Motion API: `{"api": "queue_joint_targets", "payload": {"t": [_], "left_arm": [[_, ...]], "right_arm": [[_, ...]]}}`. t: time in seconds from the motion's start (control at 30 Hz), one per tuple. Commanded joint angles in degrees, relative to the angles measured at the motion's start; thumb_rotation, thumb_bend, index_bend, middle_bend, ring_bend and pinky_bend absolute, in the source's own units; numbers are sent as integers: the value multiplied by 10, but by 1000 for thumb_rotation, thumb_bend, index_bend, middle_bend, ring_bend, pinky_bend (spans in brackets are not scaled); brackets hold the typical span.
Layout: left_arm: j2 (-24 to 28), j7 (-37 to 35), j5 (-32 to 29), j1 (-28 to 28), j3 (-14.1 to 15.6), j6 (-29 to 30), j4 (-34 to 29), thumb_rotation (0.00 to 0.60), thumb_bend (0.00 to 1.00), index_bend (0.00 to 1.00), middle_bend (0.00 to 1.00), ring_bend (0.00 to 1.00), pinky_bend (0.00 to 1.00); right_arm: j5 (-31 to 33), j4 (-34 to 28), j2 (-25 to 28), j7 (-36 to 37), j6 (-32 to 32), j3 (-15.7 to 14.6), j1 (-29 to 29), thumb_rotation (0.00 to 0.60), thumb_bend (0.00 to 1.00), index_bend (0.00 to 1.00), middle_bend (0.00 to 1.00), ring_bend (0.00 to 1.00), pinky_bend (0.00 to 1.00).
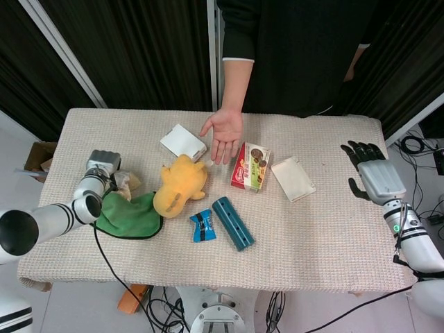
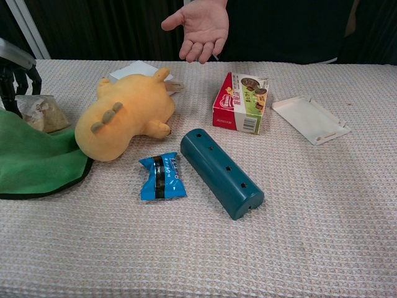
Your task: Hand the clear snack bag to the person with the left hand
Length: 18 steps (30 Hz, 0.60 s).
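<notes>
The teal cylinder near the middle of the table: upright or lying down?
Lying down. The teal cylinder rests on its long side on the table, beside the blue snack packet, its row of holes facing up.
</notes>
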Motion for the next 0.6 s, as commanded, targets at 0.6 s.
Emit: {"api": "queue_joint_targets", "payload": {"t": [0.6], "left_arm": [[30, -87, 136, 53, -72, 53, -16, 600, 393, 714, 783, 790, 695]], "right_arm": [[-14, 9, 2, 21, 3, -3, -10, 600, 444, 0, 0, 0, 0]]}}
